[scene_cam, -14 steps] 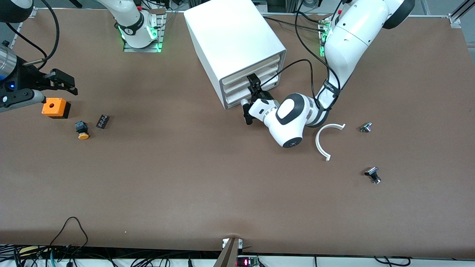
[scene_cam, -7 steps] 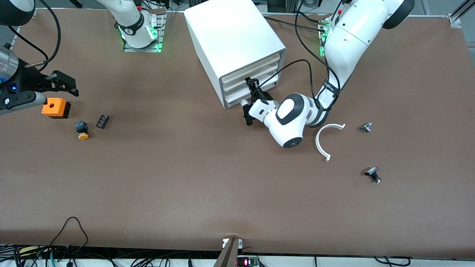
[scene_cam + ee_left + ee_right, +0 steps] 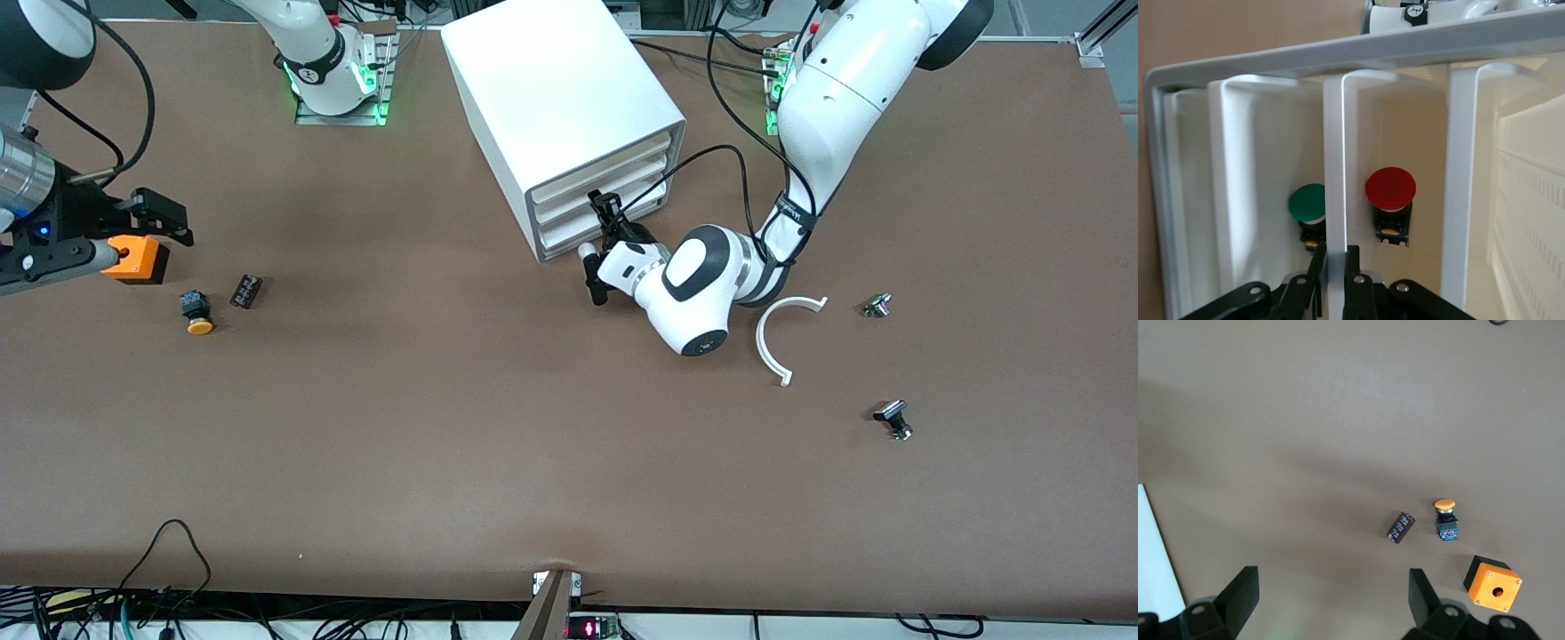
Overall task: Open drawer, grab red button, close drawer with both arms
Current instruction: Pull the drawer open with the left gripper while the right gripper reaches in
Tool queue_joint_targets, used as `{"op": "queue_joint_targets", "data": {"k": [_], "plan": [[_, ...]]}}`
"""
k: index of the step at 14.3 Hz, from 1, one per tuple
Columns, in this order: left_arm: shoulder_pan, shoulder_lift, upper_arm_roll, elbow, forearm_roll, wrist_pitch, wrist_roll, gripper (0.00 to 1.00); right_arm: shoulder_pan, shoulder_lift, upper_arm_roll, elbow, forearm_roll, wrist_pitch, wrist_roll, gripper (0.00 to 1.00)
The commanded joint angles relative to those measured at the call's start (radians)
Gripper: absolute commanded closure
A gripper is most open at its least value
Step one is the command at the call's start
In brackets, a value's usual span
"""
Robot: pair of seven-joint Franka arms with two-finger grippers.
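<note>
Left hand (image 3: 1333, 267) clenched on middle drawer (image 3: 1335, 160) front lip, red button (image 3: 1390, 188) inside just ahead. Opening step, next: pull straight out. Right hand (image 3: 1331, 593) released, moving slowly over table (image 3: 498, 427) nr orange box (image 3: 1493, 583).

No readable text, labels, brands or numbers on anything in view.

A high front camera looks down across the brown worktop (image 3: 569, 462) toward both arm bases. The left wrist camera sits very close to the white cabinet (image 3: 1338, 53), peering into its drawers. The right wrist camera looks down from well above, sharing the orange box (image 3: 1493, 584) (image 3: 142, 258) with the front view.
</note>
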Motion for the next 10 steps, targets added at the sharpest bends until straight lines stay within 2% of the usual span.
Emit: {"op": "queue_joint_targets", "data": {"k": [1,8,10], "plan": [[0.003,0.016,0.025,0.045,0.019,-0.003,0.002,1.0,-0.013,0.015,0.01,0.023,-0.005,-0.007,-0.009,0.01],[0.003,0.027,0.112,0.107,0.023,-0.004,0.004,1.0,0.01,0.027,0.018,0.02,-0.002,-0.018,-0.014,0.01],[0.006,0.043,0.112,0.143,0.042,-0.003,-0.004,1.0,0.035,0.027,0.018,0.022,-0.002,-0.017,-0.014,0.01]]}}
